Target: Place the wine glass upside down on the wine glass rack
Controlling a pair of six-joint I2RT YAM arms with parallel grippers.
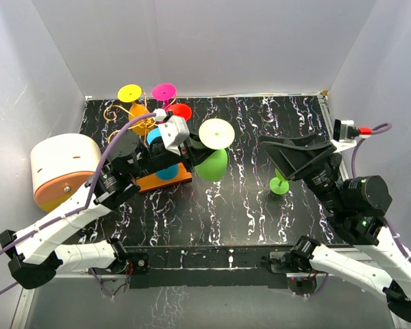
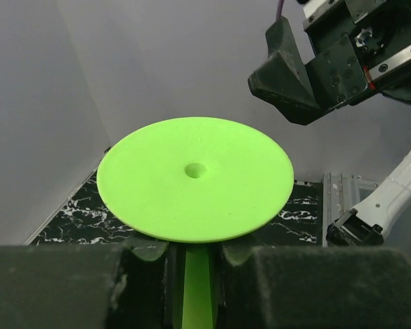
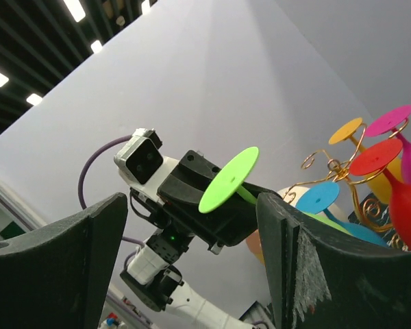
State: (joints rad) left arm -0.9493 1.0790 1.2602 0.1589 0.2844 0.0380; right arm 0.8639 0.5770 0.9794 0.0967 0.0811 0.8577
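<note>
Marbled tabletop point(image 1: 246, 212) carried wine glass rack point(image 1: 178, 178) at 10 o'clock. At rack's 3 o'clock, left fingers point(image 2: 294, 288) pinched wine glass point(image 1: 211, 164) stem, foot up; right fingers point(image 3: 55, 274) gaped empty. Best: ease stem into free loop.

Your smooth plastic wine glass point(image 1: 214, 149) is one plain lime green, foot to bowl. Your table point(image 1: 246, 212) is black, streaked with white marble veining. The thin wire wine glass rack point(image 1: 161, 183) is gold on a flat orange base, and carries a yellow glass point(image 1: 130, 92), a magenta glass point(image 1: 164, 91), a red glass point(image 1: 180, 111) and a blue glass point(image 3: 316, 197).
</note>
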